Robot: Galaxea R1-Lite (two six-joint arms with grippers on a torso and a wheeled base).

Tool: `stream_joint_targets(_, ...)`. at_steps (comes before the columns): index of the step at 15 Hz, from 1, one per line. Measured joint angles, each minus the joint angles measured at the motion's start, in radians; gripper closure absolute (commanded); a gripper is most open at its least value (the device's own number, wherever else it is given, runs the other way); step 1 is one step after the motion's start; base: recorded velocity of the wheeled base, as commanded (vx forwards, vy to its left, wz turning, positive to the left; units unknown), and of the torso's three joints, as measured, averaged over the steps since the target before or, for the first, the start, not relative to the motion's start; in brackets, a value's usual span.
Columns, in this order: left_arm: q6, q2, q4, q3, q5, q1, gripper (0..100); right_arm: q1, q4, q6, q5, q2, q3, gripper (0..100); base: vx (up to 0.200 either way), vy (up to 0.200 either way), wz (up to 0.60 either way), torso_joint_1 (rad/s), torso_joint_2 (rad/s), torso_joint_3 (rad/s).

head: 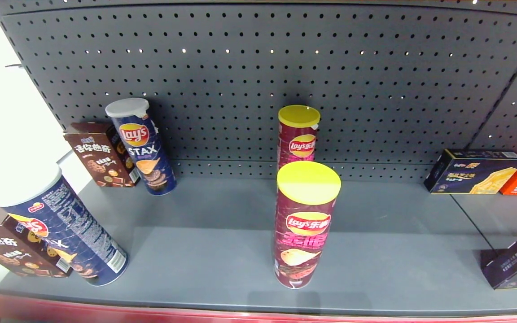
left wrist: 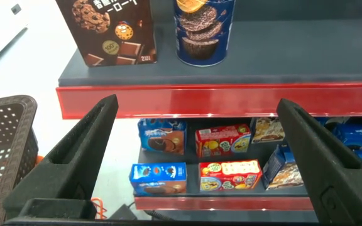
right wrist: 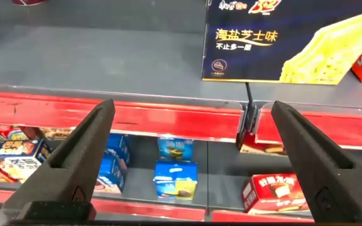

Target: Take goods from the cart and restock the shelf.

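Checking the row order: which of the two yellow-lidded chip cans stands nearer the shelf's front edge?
The maroon can mid-shelf; its twin stands directly behind it, by the pegboard.

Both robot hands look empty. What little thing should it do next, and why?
Probably swing the left gripper toward the dark mesh basket to fetch an item. Both it and the right gripper are open and empty, and the grey shelf board has bare room beside the front maroon chip can with the yellow lid.

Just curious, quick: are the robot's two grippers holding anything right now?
Left gripper: open, holding nothing.
Right gripper: open, holding nothing.
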Motion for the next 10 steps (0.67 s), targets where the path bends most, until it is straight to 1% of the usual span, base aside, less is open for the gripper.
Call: stream_joint_targets(10,0.001,0.0,0.0,0.0,-0.001,0.002,0,0.0,0.0,0.003,-0.012,-0.007,0.003,0,0.0,0.0,0.0,0.0,0.0,0.0)
